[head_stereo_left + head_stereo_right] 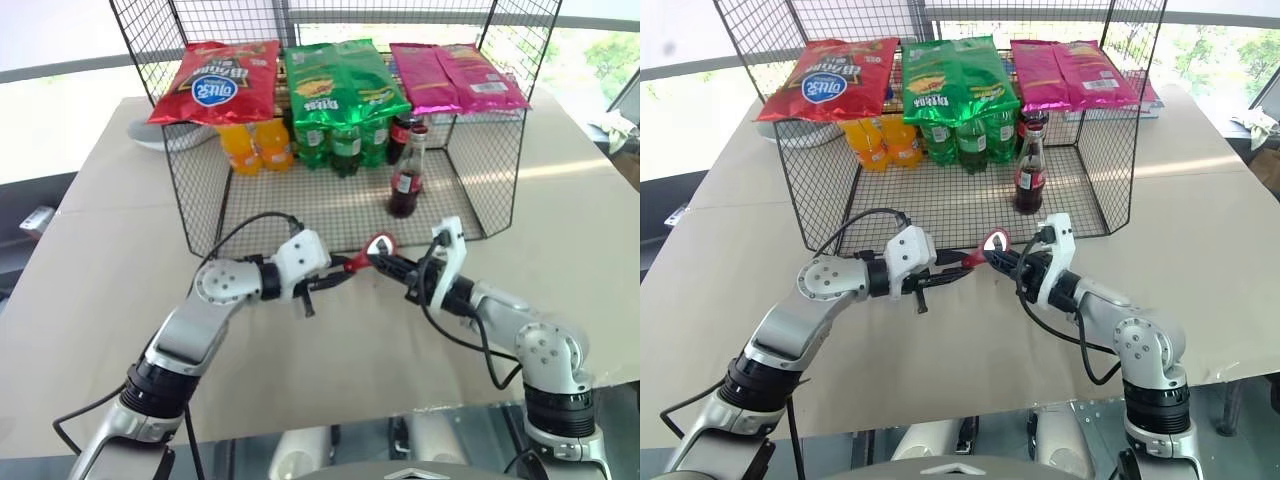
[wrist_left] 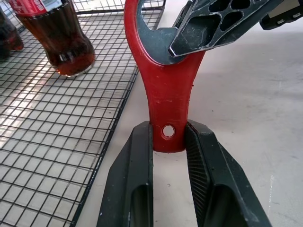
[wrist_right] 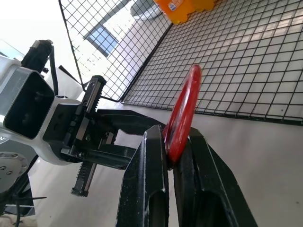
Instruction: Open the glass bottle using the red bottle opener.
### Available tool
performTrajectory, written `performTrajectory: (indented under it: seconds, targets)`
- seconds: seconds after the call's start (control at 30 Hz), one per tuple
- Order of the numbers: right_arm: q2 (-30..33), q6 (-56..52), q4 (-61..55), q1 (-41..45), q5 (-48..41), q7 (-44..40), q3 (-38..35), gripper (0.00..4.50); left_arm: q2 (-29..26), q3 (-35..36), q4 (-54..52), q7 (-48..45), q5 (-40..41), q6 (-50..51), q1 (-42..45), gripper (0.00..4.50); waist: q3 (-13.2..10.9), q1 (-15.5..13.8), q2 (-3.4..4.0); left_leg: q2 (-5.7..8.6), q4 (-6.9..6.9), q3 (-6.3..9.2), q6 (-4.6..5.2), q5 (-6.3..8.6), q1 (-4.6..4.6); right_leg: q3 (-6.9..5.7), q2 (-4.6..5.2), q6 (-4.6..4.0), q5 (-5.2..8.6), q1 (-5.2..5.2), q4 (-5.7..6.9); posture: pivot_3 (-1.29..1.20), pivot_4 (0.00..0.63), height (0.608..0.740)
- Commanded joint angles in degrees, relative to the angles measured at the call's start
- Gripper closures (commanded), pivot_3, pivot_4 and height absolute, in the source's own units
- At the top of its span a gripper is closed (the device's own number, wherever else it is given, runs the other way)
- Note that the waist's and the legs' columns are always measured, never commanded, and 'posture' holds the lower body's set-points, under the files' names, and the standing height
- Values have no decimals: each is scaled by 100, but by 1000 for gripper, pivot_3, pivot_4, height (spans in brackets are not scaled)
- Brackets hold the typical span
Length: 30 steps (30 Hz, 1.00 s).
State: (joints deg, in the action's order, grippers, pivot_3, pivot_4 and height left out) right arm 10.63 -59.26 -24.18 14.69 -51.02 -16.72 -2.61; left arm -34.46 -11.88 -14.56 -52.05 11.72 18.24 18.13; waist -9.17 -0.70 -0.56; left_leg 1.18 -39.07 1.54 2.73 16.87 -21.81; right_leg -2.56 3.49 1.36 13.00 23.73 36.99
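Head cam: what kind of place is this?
Likely a mock shop display in a lab: wire rack on a paper-covered table, chip bags on top, soda bottles inside, windows behind.

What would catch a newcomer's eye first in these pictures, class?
The red bottle opener, held above the table between both hands: the left hand at its handle, the right hand shut on its ring. Behind it, the glass bottle stands upright in the wire basket under bright snack bags.
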Motion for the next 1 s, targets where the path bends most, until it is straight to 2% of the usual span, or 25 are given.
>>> performTrajectory:
  seconds: [0.03, 0.43, 0.53, 0.6, 0.63, 0.77, 0.87, 1.0]
  targets:
    - [90, 11, -47, 100, -50, 7, -40, 4500, 67, 84, -176, 19, 52, -165, 49, 2758, 0, -1, 0, 1, 0, 0, 0, 0, -1, 0, 1, 0, 0, 0, 0, 0, 150, 740]
    - [102, -109, 39, 219, -257, -2, -89, 4500, 158, 100, -175, 81, 11, -222, 57, 2758, 0, 3, 0, 0, 0, -2, 1, 1, 0, 2, 0, 0, 0, 0, 0, 0, 150, 740]
    - [338, -22, -57, 196, -115, -218, 62, 4500, 298, 694, -340, -46, 1408, 1174, 240, 2758, 0, 0, 0, 0, 0, -2, 1, 1, -1, 2, 1, 0, 0, 0, 0, 0, 150, 740]
    - [549, 82, -141, 136, -23, -475, 180, 4500, 99, 1116, -319, -366, 2482, 2246, 392, 2758, -1, 9, -1, 0, -3, 2, 2, 1, -4, -2, 1, 0, 0, 1, 0, 0, 150, 740]
    - [675, 157, -174, 122, 11, -635, 241, 4500, -83, 1237, -254, -580, 2761, 2529, 450, 2758, -1, 27, -1, -1, -3, 2, 2, 1, -2, -3, -2, 0, 0, 1, 1, 0, 150, 740]
    - [1195, 522, -267, 94, 259, -1301, 468, 4500, -512, 1507, 54, -896, 3401, 3299, 774, 2758, -1, 97, 1, -4, 0, 1, 2, 1, 3, -1, -14, 2, 1, 0, 3, 0, 150, 740]
    - [1616, 763, -273, 150, 447, -1857, 632, 4500, -555, 1577, 328, -923, 3667, 3674, 1147, 2758, -2, 104, 0, -3, -1, 0, 2, 1, 3, 0, -15, 2, 1, -1, 2, 0, 150, 740]
    - [1816, 983, -234, 349, 587, -2360, 899, 4500, -459, 1204, 268, -962, 3642, 3826, 1422, 2758, -3, 128, -3, -3, -3, -2, 1, 0, 2, 3, -15, 2, 1, -1, 1, 0, 150, 740]
